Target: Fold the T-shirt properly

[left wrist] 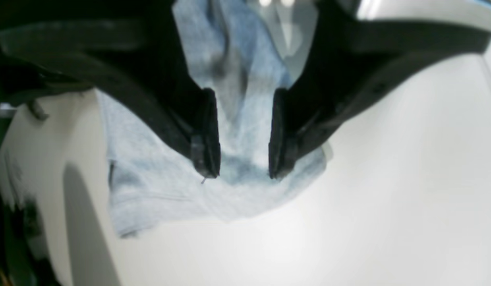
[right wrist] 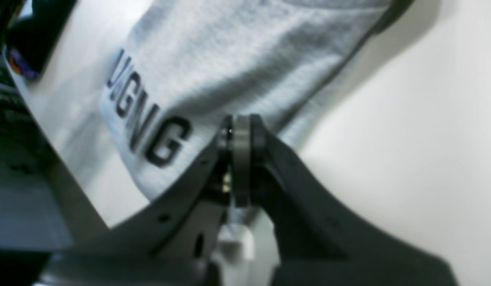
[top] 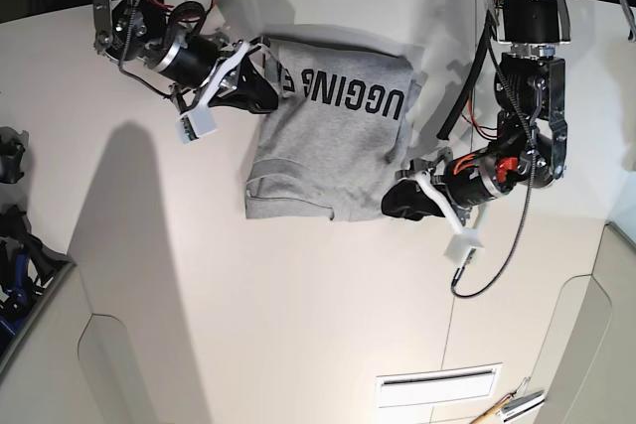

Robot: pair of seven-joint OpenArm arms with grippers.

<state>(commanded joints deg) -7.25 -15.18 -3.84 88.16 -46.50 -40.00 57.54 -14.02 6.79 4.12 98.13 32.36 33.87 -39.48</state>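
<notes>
From the base view I see the T-shirt (top: pixel 328 136) lying in the upper middle of the frame on the white table (top: pixel 248 325), lettered side up, with black block lettering (top: pixel 343 91) running across its top part. The cloth is partly folded into a rough rectangle, with a sleeve edge sticking out at its lower left corner.

My right gripper (top: pixel 260 81) sits in the upper left of the base frame, at the shirt's left top edge. In the right wrist view its jaws are pressed together over the grey fabric (right wrist: pixel 237 59), just beside the letters "GNG" (right wrist: pixel 150 123); the pads (right wrist: pixel 241 159) meet with no cloth between them.

My left gripper (top: pixel 402 201) is at the shirt's lower right corner in the base frame. In the left wrist view its black fingers (left wrist: pixel 205 135) stand clearly apart, straddling a bunched ridge of the shirt (left wrist: pixel 237 119) without clamping it. The fabric spreads out below the fingertips onto the bare tabletop (left wrist: pixel 388 178); this view is blurred.
</notes>
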